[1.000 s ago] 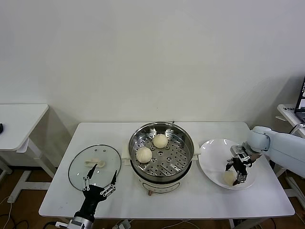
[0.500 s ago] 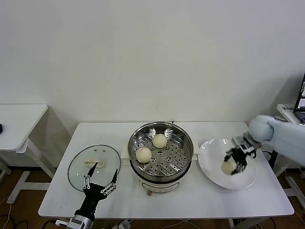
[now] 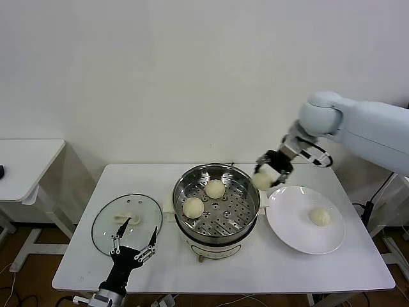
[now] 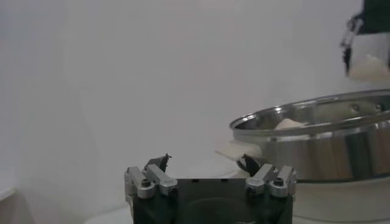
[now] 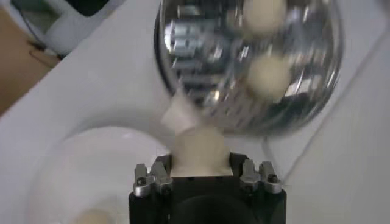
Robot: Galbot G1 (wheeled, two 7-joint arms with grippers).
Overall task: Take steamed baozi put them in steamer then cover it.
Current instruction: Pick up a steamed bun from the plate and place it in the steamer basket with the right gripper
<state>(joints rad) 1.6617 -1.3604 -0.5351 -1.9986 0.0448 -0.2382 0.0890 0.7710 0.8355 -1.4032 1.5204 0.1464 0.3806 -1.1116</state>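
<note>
Four cream-white baozi are in view, and only one is off the table: the carried bun (image 3: 262, 180) sits clamped between the fingers of the right gripper (image 3: 267, 173), held in the air over the right rim of the steamer (image 3: 217, 203), between the pot and the white plate (image 3: 305, 219). From the right wrist camera that same bun fills the space between the fingers, with the shiny pot below and beyond it. Two buns already rest on the perforated tray inside the pot, one toward the back (image 3: 215, 188) and one toward the left front (image 3: 193, 207), close together, though I cannot tell whether they touch. One last bun (image 3: 319, 217) lies alone on the right half of the plate, which sits just beside the steamer on its right. The pale right arm reaches in from the right side, elbow high.

To the left of the steamer, the round glass lid (image 3: 126, 224) lies flat on the white table (image 3: 223, 268), its white knob facing up. The left gripper (image 3: 135, 248) is held level, well above the near part of the lid, its fingers spread wide and holding nothing
</note>
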